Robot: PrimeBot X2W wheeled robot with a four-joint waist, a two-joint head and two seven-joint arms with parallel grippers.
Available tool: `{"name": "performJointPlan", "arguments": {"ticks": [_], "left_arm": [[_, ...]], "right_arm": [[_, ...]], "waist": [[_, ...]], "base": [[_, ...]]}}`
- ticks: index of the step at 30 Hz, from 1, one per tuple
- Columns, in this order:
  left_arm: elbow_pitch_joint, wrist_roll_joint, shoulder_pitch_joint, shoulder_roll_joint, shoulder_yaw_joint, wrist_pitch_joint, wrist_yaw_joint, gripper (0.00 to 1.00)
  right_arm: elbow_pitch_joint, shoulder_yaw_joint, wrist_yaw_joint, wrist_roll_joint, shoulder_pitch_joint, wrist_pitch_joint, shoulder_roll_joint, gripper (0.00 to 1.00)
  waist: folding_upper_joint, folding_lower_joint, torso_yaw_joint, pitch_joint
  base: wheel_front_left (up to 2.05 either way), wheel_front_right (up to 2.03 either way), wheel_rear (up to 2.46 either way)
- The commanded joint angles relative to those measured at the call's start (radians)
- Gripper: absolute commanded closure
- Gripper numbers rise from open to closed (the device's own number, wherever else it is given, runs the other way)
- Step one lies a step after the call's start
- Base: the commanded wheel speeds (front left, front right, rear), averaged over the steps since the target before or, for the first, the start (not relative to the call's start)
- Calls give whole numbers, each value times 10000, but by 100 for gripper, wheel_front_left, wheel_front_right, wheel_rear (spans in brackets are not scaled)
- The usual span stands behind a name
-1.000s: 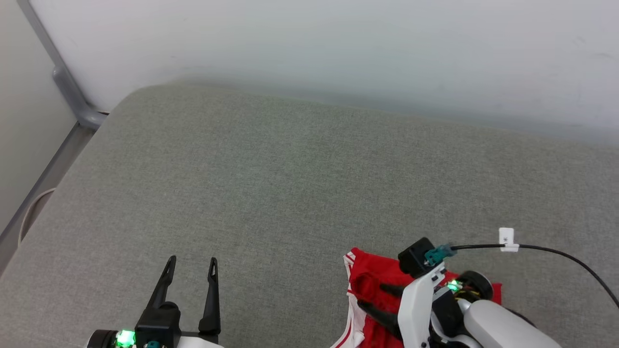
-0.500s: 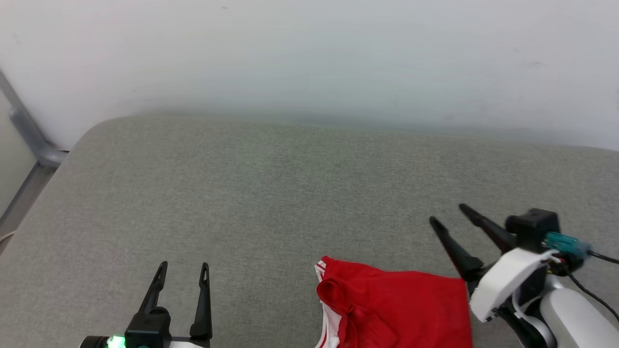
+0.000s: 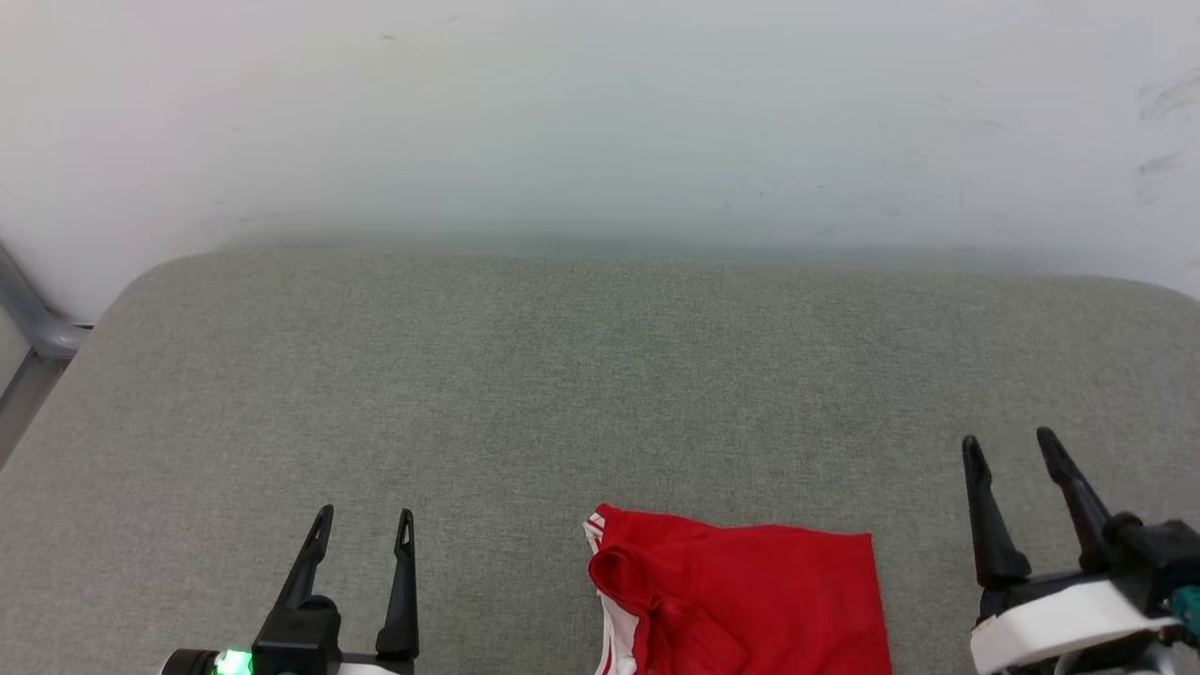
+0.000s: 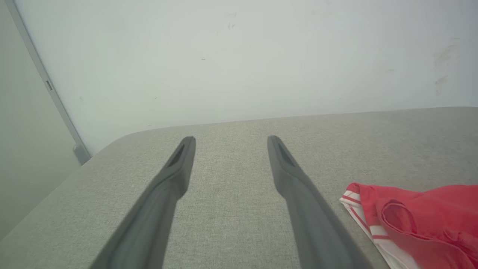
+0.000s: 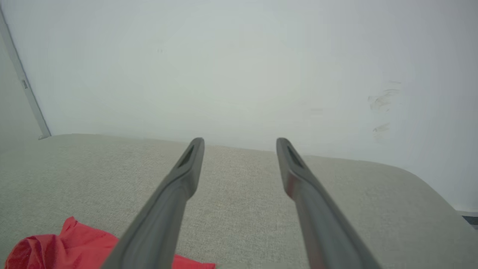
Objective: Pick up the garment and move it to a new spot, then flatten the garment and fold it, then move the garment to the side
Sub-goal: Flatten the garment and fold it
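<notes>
Now the right gripper [image 3: 1008, 437] sits at the lower right of the head view, jaws spread wide and empty, fingers pointing up the frame. A second ago it was down on the red cloth with its fingers in the folds. Half a second ago it was lifted just right of the cloth, fingers slanting to the upper left. It is now well clear of the cloth, with a strip of grey cushion [image 3: 600, 375] between them.

The garment [image 3: 741, 600] lies folded at bottom centre, cut by the bottom edge. Its plain red face is up, with white striped trim along its left side and a rolled fold near its upper left corner. No lettering shows.

The left gripper [image 3: 366, 513] is at lower left, jaws apart, holding nothing, same pose as before.

The whole head picture has shifted since earlier, so the camera moved: the grey post [image 3: 28, 323] is now at the far left edge and more of the pale wall [image 3: 600, 112] fills the top.

In the left wrist view the garment lies at lower right, near the right-hand finger but not touching it. In the right wrist view red cloth shows at lower left, partly behind the left-hand finger; contact cannot be told there.
</notes>
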Motion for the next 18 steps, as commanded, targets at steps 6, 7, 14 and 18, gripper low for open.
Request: {"name": "performJointPlan", "arguments": {"ticks": [6,7,14,18], "left_arm": [[37,5,255,40,70,-22,84,0],[53,7,294,47,60,-22,72,0],[121,50,334,76,-20,-22,59,0],[146,1,354,85,-28,-22,27,0]], "right_arm": [[-553,-568,-10,-520,1295,-268,844,0],[-630,-614,-8,-533,1430,-281,893,0],[-1021,-560,-8,-515,2181,-358,1055,0],[-1110,-494,-8,-443,2342,-373,1088,0]], "waist": [[-1,0,-12,-97],[-1,0,3,-104],[-1,0,71,-136],[-1,0,71,-146]], "base": [[0,0,0],[0,0,0],[0,0,0],[0,0,0]]}}
